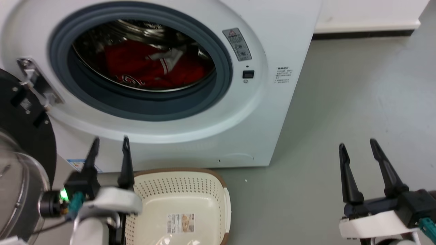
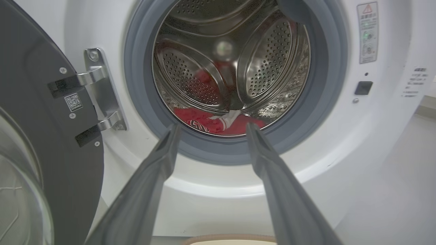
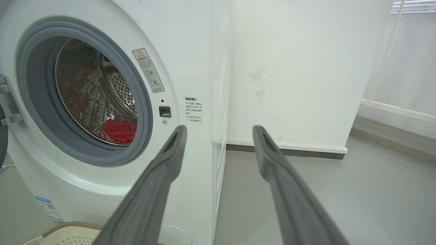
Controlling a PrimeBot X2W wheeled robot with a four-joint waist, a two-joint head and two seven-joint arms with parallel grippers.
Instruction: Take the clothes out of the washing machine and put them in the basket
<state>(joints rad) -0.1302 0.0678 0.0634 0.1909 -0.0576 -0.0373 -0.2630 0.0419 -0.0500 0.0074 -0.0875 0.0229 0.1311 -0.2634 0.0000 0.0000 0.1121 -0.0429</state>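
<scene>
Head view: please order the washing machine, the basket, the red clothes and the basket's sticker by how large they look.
1. washing machine
2. basket (nearer the camera and partly cut off, so its lead over the clothes is unsure)
3. clothes
4. sticker

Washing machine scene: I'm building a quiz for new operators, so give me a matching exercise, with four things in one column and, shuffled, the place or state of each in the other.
Things
1. clothes
2. basket
3. door
4. right gripper

Places or states
A. open, above the bare floor, right of the washing machine
B. lying at the bottom of the drum
C. on the floor in front of the washing machine, no garments seen inside
D. swung open at the left

Pairs: 1-B, 2-C, 3-D, 4-A
</scene>
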